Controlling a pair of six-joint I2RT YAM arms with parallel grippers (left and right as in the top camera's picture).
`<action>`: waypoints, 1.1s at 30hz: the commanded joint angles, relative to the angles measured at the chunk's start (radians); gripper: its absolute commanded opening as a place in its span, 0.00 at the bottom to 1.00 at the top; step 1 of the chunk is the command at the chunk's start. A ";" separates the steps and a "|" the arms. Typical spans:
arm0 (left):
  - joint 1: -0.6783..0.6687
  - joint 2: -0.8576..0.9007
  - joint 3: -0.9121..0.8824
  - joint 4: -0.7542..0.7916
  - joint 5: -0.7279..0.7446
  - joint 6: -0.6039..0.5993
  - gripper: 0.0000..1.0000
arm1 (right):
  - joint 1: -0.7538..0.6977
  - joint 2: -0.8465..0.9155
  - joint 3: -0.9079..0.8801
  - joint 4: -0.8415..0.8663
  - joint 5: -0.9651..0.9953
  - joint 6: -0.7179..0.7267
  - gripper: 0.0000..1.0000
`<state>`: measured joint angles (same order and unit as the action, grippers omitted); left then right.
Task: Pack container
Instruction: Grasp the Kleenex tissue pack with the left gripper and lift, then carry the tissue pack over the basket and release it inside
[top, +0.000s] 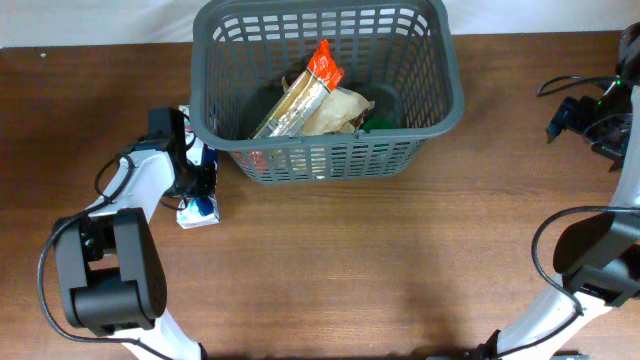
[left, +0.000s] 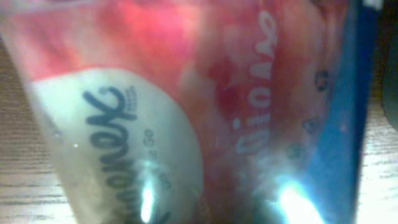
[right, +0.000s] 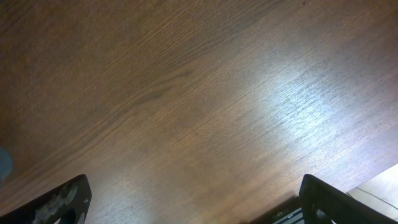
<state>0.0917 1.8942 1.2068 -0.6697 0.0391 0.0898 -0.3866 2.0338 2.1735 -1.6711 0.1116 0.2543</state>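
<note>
The container (top: 452, 100) is a dark grey slotted basket at the back middle of the table. It holds a long packet with an orange-red end (top: 322, 66), a tan bag (top: 338, 110) and something green (top: 378, 123). Just left of the container, my left gripper (top: 198, 182) is down over a red, white and blue tissue pack (top: 197, 211) lying on the table. The tissue pack (left: 186, 112) fills the left wrist view and hides the fingers. My right gripper (right: 196, 205) hangs open over bare wood at the far right, with nothing between its fingertips.
The brown wooden table (top: 380, 260) spreads in front of the container. The right arm's base and cables (top: 590, 250) take up the right edge, and the left arm's base (top: 110, 275) the front left corner.
</note>
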 joint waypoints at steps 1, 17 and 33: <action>0.017 0.022 0.060 -0.071 -0.007 -0.005 0.02 | -0.007 0.002 -0.005 0.003 0.002 -0.004 0.99; 0.240 -0.244 0.699 -0.244 0.075 -0.217 0.02 | -0.007 0.002 -0.005 0.003 0.002 -0.004 0.99; -0.277 -0.333 0.851 -0.118 0.041 -0.217 0.02 | -0.007 0.002 -0.005 0.003 0.002 -0.003 0.99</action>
<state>-0.1055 1.5108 2.0521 -0.8066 0.1181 -0.1184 -0.3866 2.0338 2.1735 -1.6707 0.1116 0.2539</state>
